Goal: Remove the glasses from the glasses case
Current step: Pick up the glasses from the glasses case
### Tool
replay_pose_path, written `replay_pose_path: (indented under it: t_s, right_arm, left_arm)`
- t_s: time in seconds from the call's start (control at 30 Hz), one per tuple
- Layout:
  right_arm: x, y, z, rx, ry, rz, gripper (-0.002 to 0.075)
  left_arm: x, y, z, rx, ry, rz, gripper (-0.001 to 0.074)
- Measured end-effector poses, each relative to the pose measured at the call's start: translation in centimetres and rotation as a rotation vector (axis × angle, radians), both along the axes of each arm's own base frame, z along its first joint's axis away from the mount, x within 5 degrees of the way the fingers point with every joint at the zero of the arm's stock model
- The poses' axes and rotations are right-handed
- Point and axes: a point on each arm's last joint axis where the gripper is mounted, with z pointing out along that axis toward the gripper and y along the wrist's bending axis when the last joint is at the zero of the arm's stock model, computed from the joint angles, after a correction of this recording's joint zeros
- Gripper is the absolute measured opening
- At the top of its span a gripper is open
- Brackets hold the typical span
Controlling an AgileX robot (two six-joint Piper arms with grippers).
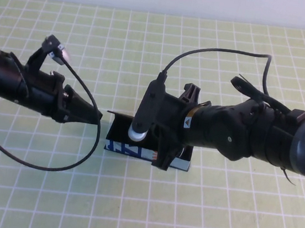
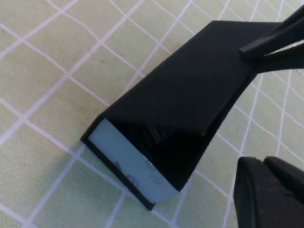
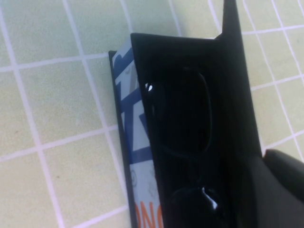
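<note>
The glasses case [image 1: 137, 150] lies at the middle of the table, its black lid [image 1: 119, 122] raised. Its white side carries blue and orange print [image 3: 129, 128]. The black glasses [image 3: 186, 124] lie inside on the black lining. My right gripper [image 1: 170, 141] hangs over the case's right half with its jaws shut; one finger [image 3: 284, 176] is outside the lid. My left gripper [image 1: 97, 117] is shut and empty, just left of the case's left end. In the left wrist view its fingers [image 2: 268, 190] stay apart from the case's white end [image 2: 135, 166].
The table is covered by a yellow-green cloth with a white grid [image 1: 229, 212]. A black cable [image 1: 35, 163] loops from the left arm onto the cloth in front of it. A pale wall runs along the far edge.
</note>
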Motion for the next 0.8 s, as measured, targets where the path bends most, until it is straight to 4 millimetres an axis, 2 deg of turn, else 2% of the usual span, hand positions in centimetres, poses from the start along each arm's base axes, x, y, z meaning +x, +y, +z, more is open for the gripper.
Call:
replay_pose_path:
  t_s: [0.2,0.4,0.57,0.8]
  right_arm:
    - [0.0,0.0,0.0,0.020,0.018,-0.016,0.0001]
    - [0.0,0.0,0.0,0.023,0.020,-0.019,0.0001]
    - [0.0,0.1,0.0,0.029,0.026,-0.023,0.0001]
    - [-0.1,0.1,0.0,0.037,0.033,-0.030,0.0001]
  left_arm:
    - [1.2,-0.4,-3.7,-0.075,0.039,0.013,-0.0004]
    - [2.0,-0.5,-6.2,-0.124,0.066,0.044,-0.0004]
    - [2.3,-0.6,-6.8,-0.151,0.055,0.061,-0.0004]
    - [2.5,-0.8,-6.7,-0.173,0.036,0.073,-0.0004]
